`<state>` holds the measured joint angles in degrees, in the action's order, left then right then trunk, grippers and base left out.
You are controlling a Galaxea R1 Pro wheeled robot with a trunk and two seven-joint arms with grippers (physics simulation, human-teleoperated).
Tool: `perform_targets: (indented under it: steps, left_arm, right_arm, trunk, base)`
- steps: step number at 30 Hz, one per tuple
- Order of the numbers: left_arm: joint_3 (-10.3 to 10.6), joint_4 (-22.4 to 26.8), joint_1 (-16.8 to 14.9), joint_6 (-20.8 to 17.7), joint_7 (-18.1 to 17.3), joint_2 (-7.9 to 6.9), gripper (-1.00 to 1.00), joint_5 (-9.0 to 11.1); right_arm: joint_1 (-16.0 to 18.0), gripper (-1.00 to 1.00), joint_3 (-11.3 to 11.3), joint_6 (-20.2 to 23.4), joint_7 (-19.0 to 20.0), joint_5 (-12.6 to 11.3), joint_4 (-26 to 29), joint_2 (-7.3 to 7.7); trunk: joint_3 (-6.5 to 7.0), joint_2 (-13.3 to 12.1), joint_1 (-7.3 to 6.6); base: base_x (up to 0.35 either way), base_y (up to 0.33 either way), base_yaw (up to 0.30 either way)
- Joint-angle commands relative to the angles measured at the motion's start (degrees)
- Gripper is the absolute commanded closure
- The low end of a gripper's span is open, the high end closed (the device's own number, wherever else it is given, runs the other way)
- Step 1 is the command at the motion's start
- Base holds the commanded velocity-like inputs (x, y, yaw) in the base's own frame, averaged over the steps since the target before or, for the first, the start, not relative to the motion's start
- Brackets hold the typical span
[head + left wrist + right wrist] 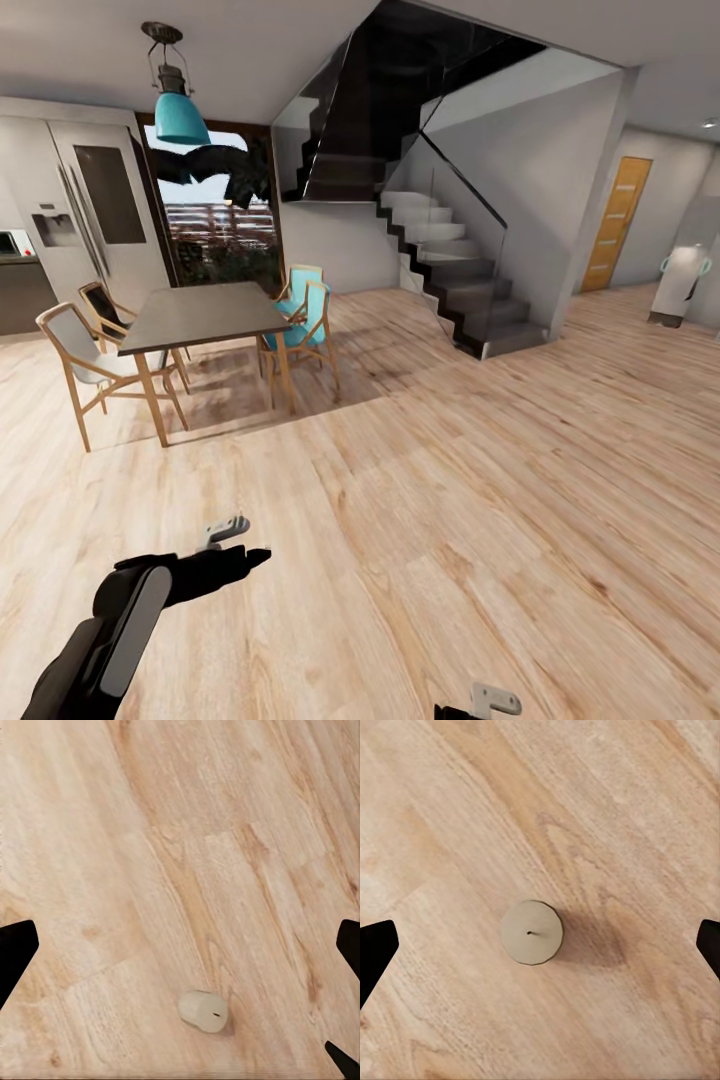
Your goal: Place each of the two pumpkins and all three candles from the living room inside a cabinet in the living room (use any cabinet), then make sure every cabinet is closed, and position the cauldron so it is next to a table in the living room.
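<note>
I am seeing my left arm point(120, 625) rendering as a glossy black shell carrying a long rounded grey inset panel. A pale grey bracket point(228, 527) is showing beside its black tip. My right arm is presenting a matching grey bracket point(495, 699). Both wrist views are showing black fingertips point(15, 952).

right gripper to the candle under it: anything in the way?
Nothing visible. In the right wrist view the candle stands upright on bare wood floor, seen from above and centred between the wide-open fingertips. Only floor surrounds it. The left wrist view shows the same candle, seen at a slant.
</note>
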<state>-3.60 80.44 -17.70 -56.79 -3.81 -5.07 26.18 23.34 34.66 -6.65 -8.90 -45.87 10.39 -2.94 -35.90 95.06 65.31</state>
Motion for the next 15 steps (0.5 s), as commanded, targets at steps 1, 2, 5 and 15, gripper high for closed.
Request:
perform_targets:
  steps: [1,2,5,15]
  left_arm:
    - [-0.1,-0.8,-0.2,-0.3,-0.4,0.01,-1.00,-0.3]
    - [0.0,-1.6,-0.5,-0.3,-0.4,0.02,-1.00,-0.4]
    - [0.0,-6.4,-2.3,-0.3,-0.3,-0.02,-1.00,-0.6]
    - [0.1,-19.1,-6.9,0.2,0.2,-1.92,-1.00,-1.0]
  right_arm:
    - [0.0,-1.00,0.5,-0.2,-0.3,-0.5,0.0,0.02]
    - [0.0,-1.00,0.5,-0.2,-0.3,-0.5,0.0,0.02]
    - [0.0,-1.00,0.5,-0.2,-0.3,-0.5,-0.1,0.04]
    - [0.0,-1.00,0.5,-0.4,-0.2,-0.5,-0.2,0.04]
  trunk:
    - [-0.24,0.4,0.22]
    - [-0.42,0.8,0.44]
    - [-0.96,2.0,1.10]
    - [-2.75,6.1,3.30]
  base:
    - [0.000,0.000,0.000]
    - [0.000,0.000,0.000]
    - [0.000,0.000,0.000]
    - [0.000,0.000,0.000]
